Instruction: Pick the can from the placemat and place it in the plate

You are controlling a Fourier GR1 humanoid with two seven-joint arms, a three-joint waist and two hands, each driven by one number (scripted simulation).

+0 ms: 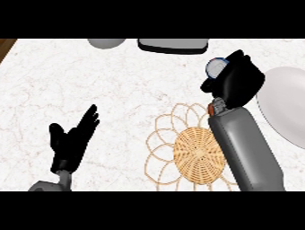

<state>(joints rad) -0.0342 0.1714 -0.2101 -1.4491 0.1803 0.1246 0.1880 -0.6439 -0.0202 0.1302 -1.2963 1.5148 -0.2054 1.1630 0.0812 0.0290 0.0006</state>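
My right hand is curled round the can, whose silver top with a blue rim shows at the hand's upper left. The hand holds it above the counter, beyond the woven straw placemat and just left of the white plate. Most of the can's body is hidden by the fingers. The placemat has a reddish thing at its upper right edge, mostly hidden where my right forearm crosses its right side. My left hand rests open at the lower left, fingers straight and pointing up.
A grey bowl and a dark tray with a white inside stand at the counter's far edge. Wooden floor shows at the upper corners beyond the marble counter.
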